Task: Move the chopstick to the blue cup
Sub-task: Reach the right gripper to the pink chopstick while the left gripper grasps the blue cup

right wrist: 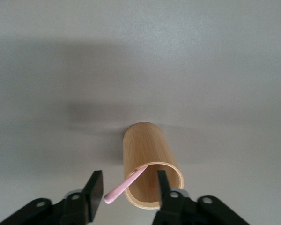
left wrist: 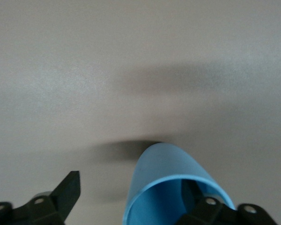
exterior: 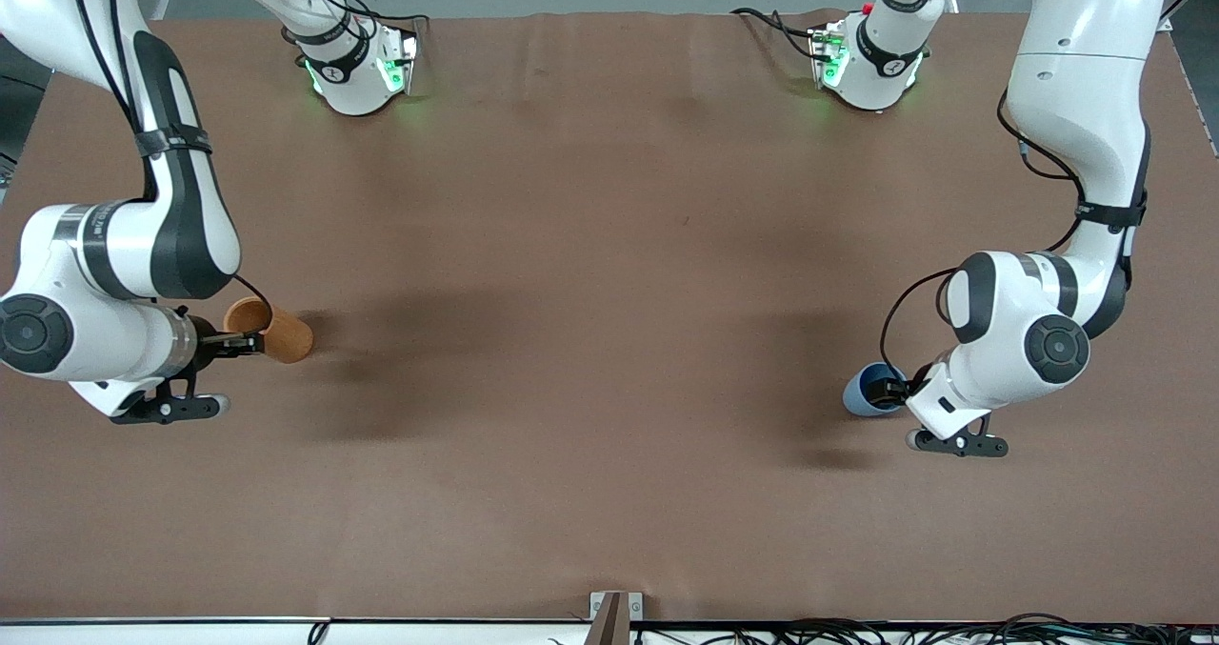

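The orange-brown cup (exterior: 281, 332) stands toward the right arm's end of the table. One pale pink chopstick (right wrist: 124, 187) leans out of the cup (right wrist: 145, 145) over its rim. My right gripper (exterior: 238, 340) is open over that rim (right wrist: 128, 174). Both fingers are above the cup, and the chopstick's end lies between them, untouched. The blue cup (exterior: 865, 388) stands toward the left arm's end. My left gripper (exterior: 895, 393) is open over its rim (left wrist: 131, 183). One finger (left wrist: 201, 206) is inside the blue cup (left wrist: 164, 164), the other (left wrist: 68, 190) outside.
The brown table cover (exterior: 609, 245) stretches between the two cups with only shadows on it. The two arm bases (exterior: 357, 73) (exterior: 867, 64) stand along the edge farthest from the front camera. Cables lie along the nearest edge.
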Motion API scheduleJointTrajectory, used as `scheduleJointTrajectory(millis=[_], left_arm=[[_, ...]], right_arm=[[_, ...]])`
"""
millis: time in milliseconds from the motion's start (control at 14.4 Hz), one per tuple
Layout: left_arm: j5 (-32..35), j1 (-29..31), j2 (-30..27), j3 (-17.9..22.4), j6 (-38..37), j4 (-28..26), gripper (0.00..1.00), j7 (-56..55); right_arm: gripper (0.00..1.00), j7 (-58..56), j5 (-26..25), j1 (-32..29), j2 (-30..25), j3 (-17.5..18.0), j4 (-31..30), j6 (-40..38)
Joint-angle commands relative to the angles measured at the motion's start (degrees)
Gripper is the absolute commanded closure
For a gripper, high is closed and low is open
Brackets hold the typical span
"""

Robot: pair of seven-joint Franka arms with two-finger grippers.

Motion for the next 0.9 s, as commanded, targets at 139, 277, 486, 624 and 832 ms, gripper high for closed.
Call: scheduleJointTrajectory(millis=[139,277,486,624,832], left_arm=[[-0.02,-0.98,-0.8,0.29,1.43,-1.49,0.93,-1.98],[0.16,-0.9,-1.32,0.29,0.82,-1.49,1.0,-1.45],[0.07,-1.07,-2.73,0.29,0.73,-1.23,1.0,-2.5],[0.07,-3.6,-4.4,-0.06,0.73,-0.79,1.0,-7.39],[0.16,-10.54,-5.63,-0.06,0.64,-0.87,1.0,-20.39]], right_arm=[[0.68,2.45,-4.11,1.17,-0.17,0.12,-0.34,0.15],[0.77,2.45,-5.53,1.17,-0.17,0.12,-0.25,0.33],[0.74,2.54,-5.45,1.43,-0.17,0.12,-0.43,-0.29],[0.74,3.58,-5.45,1.35,-0.17,0.12,-0.78,-0.55],[0.77,4.38,-5.36,1.44,-0.17,0.2,-0.78,-1.69]])
